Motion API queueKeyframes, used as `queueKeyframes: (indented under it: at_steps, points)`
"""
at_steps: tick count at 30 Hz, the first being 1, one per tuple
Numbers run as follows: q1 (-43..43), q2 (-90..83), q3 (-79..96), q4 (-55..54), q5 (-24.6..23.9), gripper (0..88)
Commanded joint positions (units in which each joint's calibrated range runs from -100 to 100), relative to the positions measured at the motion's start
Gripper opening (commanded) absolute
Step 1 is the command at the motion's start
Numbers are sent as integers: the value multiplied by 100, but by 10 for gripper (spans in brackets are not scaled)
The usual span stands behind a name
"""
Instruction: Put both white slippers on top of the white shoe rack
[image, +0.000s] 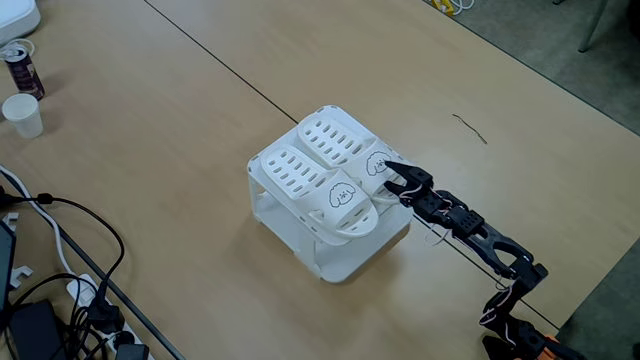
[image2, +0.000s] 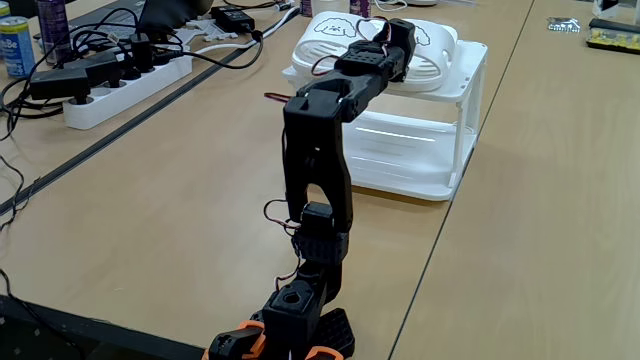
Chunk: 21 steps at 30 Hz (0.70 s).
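Fixed view: white slippers (image: 330, 165) atop white shoe rack (image: 340, 255)

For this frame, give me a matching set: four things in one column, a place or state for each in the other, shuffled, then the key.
Things:
1. white slippers
2. hand
3. paper cup
4. power strip

Places or states:
A. standing on the table near its left edge in a fixed view, by a can
B. lying side by side on top of the white shoe rack
C. on the table with several black cables plugged in
D. at the near end of one slipper, on its puppy-face strap

Pairs: 1-B, 2-D, 3-A, 4-C
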Motion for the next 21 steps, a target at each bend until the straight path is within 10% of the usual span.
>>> queueKeyframes:
  at_steps: [1,12,21]
  points:
    - [48,-862,194,-15,42,215]
    - [57,-2419,1502,-15,42,211]
    - [-445,-4118,3505,-15,42,6]
